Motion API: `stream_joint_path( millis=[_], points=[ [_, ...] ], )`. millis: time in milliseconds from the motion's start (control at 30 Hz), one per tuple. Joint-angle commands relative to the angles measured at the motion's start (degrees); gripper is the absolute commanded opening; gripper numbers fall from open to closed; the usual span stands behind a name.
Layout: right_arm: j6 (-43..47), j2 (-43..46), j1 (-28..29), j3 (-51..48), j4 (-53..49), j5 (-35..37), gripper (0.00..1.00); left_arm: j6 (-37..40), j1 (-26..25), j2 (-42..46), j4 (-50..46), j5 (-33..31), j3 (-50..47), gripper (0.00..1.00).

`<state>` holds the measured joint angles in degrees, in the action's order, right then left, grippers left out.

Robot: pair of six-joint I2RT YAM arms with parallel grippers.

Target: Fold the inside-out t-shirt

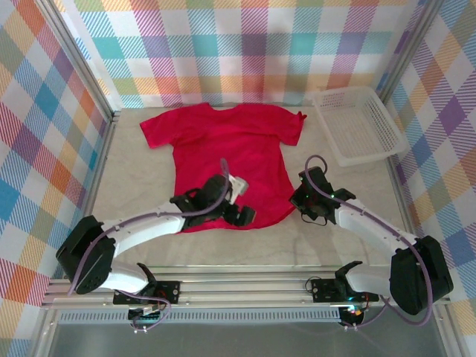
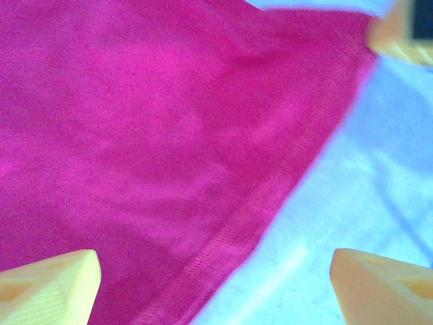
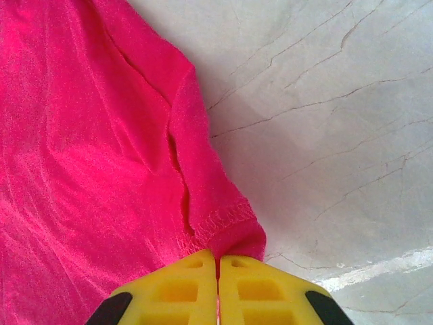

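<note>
Jaws of left gripper [image 2: 216, 271] spread wide above the near hem of the inside-out t-shirt [image 1: 227, 145], which lies flat on the table [image 1: 134, 186]; right gripper [image 3: 218, 258] pressed together, pinching a hem corner, apparently to lift it for folding.

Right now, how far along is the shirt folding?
Done: the shirt lies spread flat on the table, no fold yet. In hand: the right gripper is shut at the right corner of the hem, apparently pinching it; the left gripper hangs open over the hem. Left: every fold.
</note>
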<state>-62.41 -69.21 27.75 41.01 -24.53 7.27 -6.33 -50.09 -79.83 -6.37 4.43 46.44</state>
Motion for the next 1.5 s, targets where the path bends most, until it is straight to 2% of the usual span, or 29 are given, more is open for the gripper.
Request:
stream_joint_path(
  millis=[0,100,267,433,600,700,800,867,1200,1467],
  points=[
    [-0.8,-0.3,-0.2,2.2,-0.9,-0.5,0.00,10.8,-4.8,-2.5,9.5,-3.2,-1.5,0.88],
    [-0.3,-0.5,-0.2,2.7,-1.1,-0.1,0.00,14.0,-7.4,-7.6,11.4,-5.2,-0.4,0.85],
    [-0.1,-0.4,-0.2,3.0,-1.3,-0.1,0.00,18.1,-11.7,-15.9,13.7,-14.3,3.7,0.86],
    [0.4,0.2,-0.6,3.0,-1.6,-0.2,0.00,17.4,-12.2,-22.0,13.5,-19.1,8.9,0.87],
    [1.2,1.6,-1.3,3.1,-2.3,-0.2,0.00,16.7,-12.2,-25.9,10.4,-22.4,13.2,0.79],
    [1.4,2.1,-1.5,2.8,-2.5,-0.4,0.00,16.4,-12.2,-26.7,9.0,-23.4,14.2,0.76],
    [1.6,2.4,-1.6,2.6,-2.4,-0.6,0.00,15.6,-11.7,-27.4,7.3,-25.5,15.4,0.61],
    [1.8,2.6,-1.7,2.4,-2.4,-0.7,0.00,15.1,-11.1,-27.3,6.1,-26.9,15.9,0.57],
    [2.7,5.5,-4.4,1.2,-3.6,-1.0,0.00,14.9,-6.6,-25.2,0.1,-32.1,15.6,0.61],
    [3.9,7.3,-7.2,1.1,-4.6,-1.7,0.00,14.6,-1.3,-19.3,-0.5,-33.7,9.8,0.59]
  ],
)
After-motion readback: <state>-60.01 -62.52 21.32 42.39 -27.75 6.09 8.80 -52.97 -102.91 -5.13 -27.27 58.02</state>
